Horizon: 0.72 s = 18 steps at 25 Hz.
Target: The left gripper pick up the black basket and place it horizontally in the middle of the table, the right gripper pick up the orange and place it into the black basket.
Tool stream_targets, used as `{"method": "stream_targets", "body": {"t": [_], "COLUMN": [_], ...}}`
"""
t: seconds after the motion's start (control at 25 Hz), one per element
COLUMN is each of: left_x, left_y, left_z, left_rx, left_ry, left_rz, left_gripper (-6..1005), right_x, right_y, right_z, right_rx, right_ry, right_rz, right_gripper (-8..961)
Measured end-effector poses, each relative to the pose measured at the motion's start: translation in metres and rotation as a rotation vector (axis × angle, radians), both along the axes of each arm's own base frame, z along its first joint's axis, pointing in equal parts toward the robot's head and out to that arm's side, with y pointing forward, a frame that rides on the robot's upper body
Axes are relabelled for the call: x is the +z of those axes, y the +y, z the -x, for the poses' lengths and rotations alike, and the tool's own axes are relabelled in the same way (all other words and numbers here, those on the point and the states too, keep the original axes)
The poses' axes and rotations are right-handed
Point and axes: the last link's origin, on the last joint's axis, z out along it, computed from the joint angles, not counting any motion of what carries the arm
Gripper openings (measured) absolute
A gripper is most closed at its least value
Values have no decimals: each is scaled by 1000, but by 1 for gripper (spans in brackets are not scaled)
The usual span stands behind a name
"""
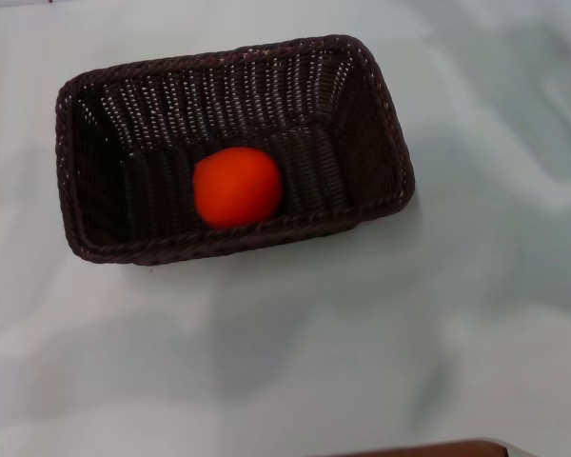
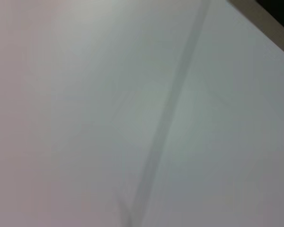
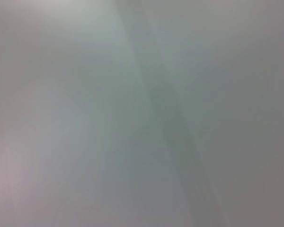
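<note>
Looking down from the head view, you see neither gripper anywhere.
Basket: the large, rectangular, dark brown-black woven wicker basket [image 1: 236, 148] sits on the table's far half, left of centre, long side running roughly left to right — slightly turned.
Orange: the small, round, bright orange-red fruit [image 1: 237, 186] lies inside the basket, against its near wall.
Table: plain white smooth surface [image 1: 409, 333]; a brown edge strip [image 1: 428, 448] shows at the near edge.
Grippers: out of sight — you cannot tell their finger state; both wrist views show only the white surface.
</note>
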Motion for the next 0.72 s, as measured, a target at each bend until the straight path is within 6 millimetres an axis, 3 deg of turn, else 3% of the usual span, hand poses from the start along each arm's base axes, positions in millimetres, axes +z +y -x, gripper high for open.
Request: {"method": "stream_targets", "body": {"t": [0.12, 0.28, 0.72], "left_x": [-3, -2, -6], "left_y": [-10, -14, -11], "left_z": [12, 20, 23], "left_rx": [91, 140, 172], "left_ry": [-18, -34, -56], "left_rz": [-117, -146, -135], "left_gripper": [901, 900, 900], "right_x": [9, 14, 16], "right_y": [-20, -37, -38], "right_z": [-32, -52, -59], "right_rx": [-153, -266, -330], "right_ry": [6, -49, -75], "right_rz": [-214, -361, -404], "right_gripper": [892, 938, 945]}}
